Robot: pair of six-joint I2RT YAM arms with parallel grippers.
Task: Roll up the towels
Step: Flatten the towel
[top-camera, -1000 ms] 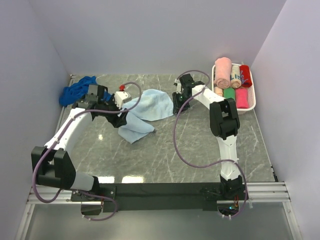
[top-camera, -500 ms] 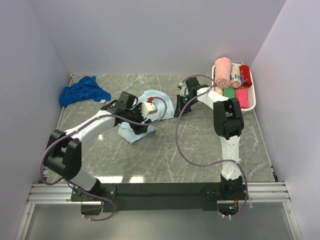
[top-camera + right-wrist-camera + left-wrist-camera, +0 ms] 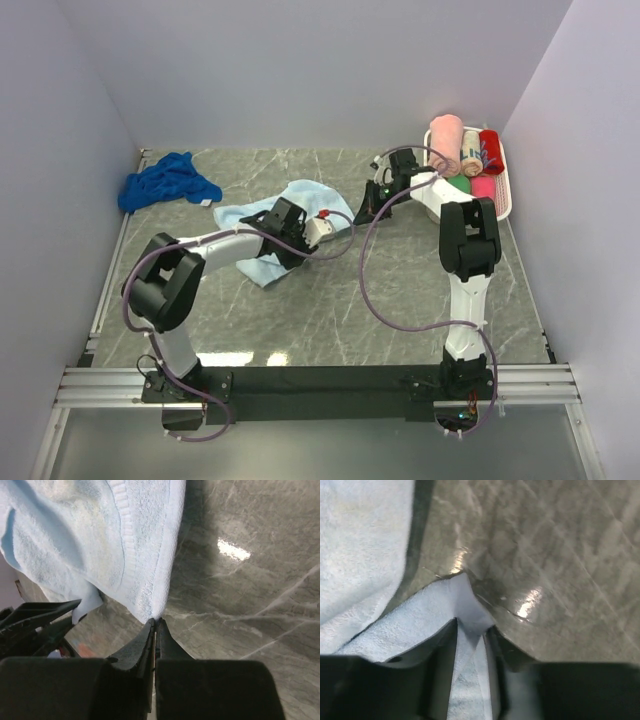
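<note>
Rumpled sky-blue terry towel (image 3: 303,192), ribbed hem, glossy marbled table (image 3: 400,290)

Top view looks down from behind; wrist views sit close behind their fingers (image 3: 167,647), sharing the pale towel (image 3: 125,545) ahead

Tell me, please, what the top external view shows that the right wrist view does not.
Only the top external view shows the royal blue towel crumpled at the far left and the white basket of rolled towels at the far right. Both views show the right tool shut on a corner of the pale blue towel. Both show that towel, unrolled, and the grey marbled table.
</note>
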